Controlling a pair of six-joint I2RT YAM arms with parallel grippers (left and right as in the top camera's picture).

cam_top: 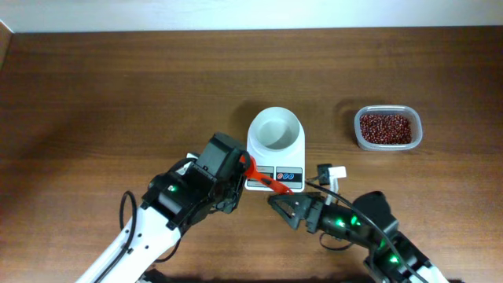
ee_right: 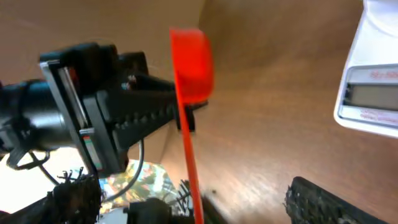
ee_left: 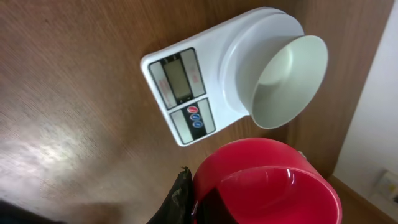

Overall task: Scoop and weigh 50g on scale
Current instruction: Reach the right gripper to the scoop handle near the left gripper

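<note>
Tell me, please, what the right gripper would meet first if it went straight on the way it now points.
The scoop: its handle hangs right ahead of the open right gripper, held by the left gripper. Depth is unclear; the handle may already lie between the jaws.

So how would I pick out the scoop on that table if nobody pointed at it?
Find the white scale in the middle of the brown table. Over its front edge, by the buttons, is a slim scoop held in the left gripper. It is the only bright red plastic thing; the beans in the clear tub are darker.
</note>
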